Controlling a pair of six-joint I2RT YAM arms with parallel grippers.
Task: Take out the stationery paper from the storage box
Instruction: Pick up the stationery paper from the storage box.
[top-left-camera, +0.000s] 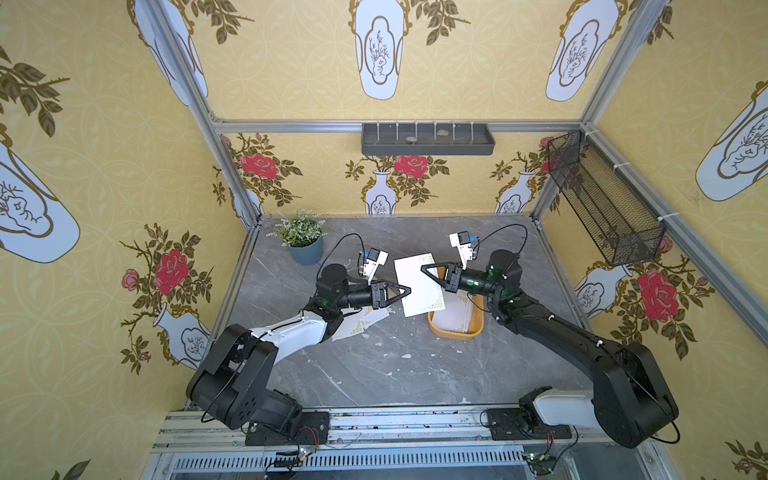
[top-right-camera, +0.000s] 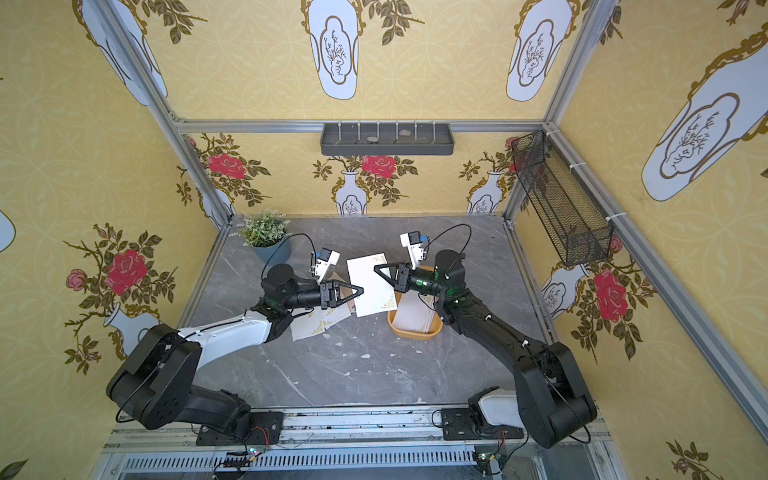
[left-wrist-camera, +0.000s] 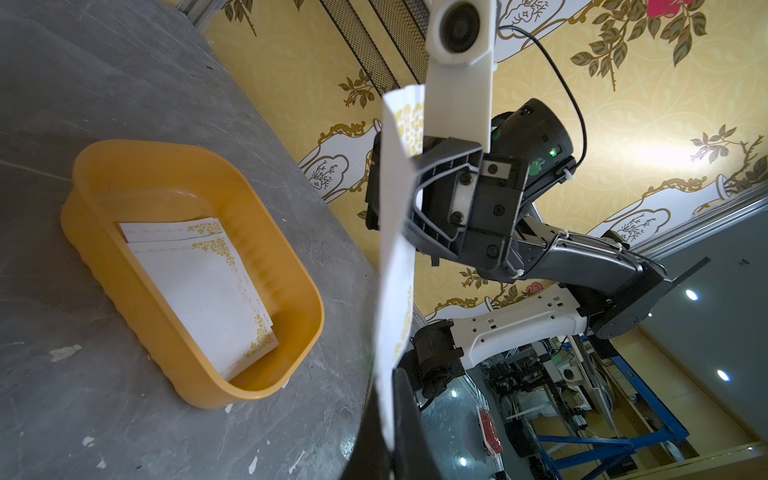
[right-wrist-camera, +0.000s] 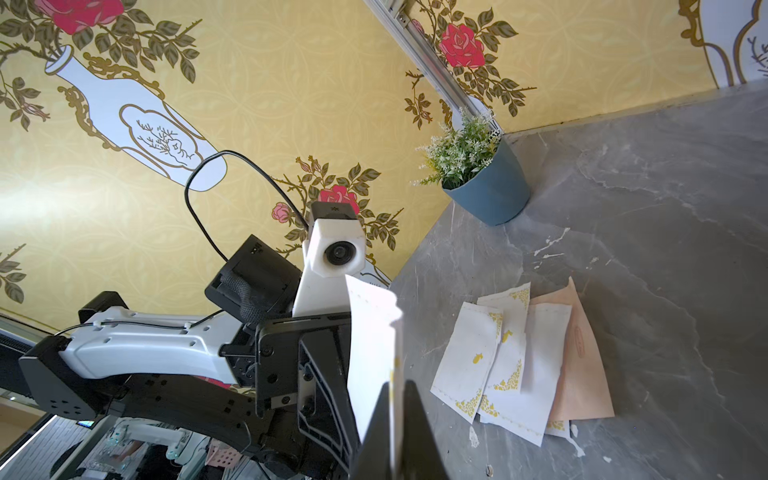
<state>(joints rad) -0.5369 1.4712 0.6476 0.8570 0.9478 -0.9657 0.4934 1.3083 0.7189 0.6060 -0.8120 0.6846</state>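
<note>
As I see it from here, left claw (top-left-camera: 409, 289): pinched shut on the near-left edge of the raised sheet (top-left-camera: 419, 293).
right claw (top-left-camera: 423, 268): clamped closed on the same sheet's far-right part.
raised sheet: in the air between both claws, just left of the storage box (top-left-camera: 455, 335).
storage box: on the table (top-left-camera: 374, 374), right of centre, with more stationery paper (left-wrist-camera: 199, 286) lying inside.
loose pile (right-wrist-camera: 511, 365): white and peach sheets on the table under my left arm.
</note>
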